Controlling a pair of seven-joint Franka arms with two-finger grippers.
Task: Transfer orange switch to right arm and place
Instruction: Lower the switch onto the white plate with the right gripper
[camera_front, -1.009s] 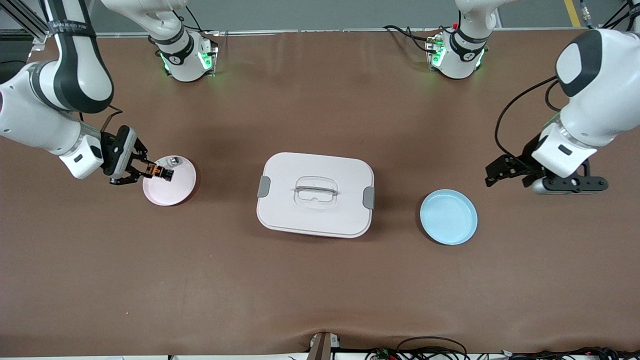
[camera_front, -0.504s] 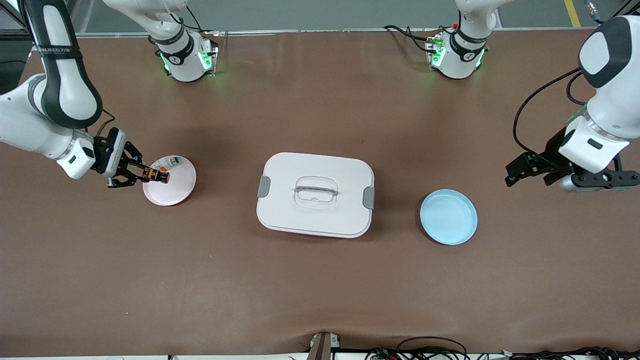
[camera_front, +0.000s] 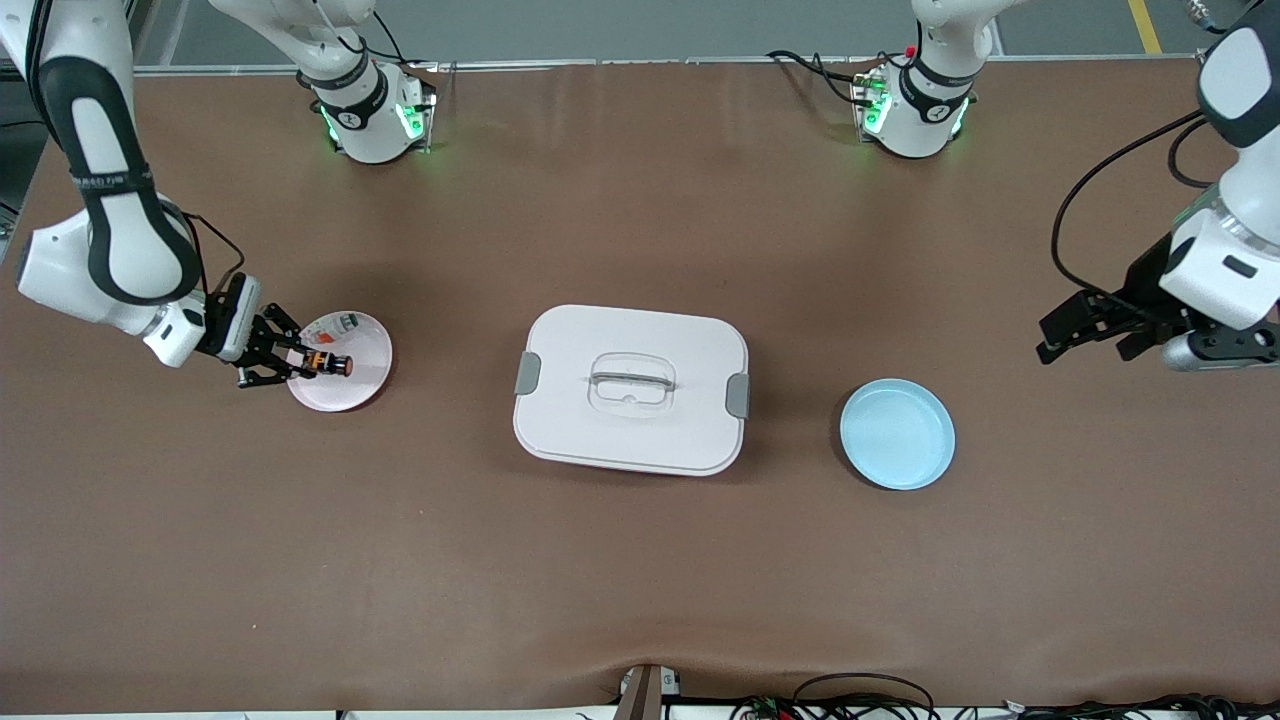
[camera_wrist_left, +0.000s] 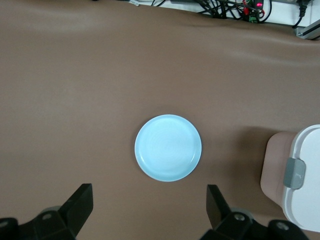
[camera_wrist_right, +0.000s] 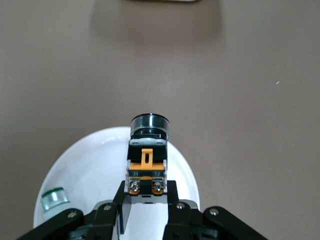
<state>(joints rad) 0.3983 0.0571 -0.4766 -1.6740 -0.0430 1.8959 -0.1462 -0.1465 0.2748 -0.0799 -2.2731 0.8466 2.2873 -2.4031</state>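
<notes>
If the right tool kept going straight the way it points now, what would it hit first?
Probably the pink plate: the right tool, shut on the orange switch, angles down over it. Height is unclear; clearing the plate, the white lidded box lies next in line.

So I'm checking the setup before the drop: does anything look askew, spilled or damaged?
Nothing stands out. The right gripper is shut on the orange switch over the pink plate, where a small green-banded part also lies. The white lidded box sits closed, the blue plate bare, the left gripper open.

Matt brown table, glossy blue plate, smooth white plastic box.
</notes>
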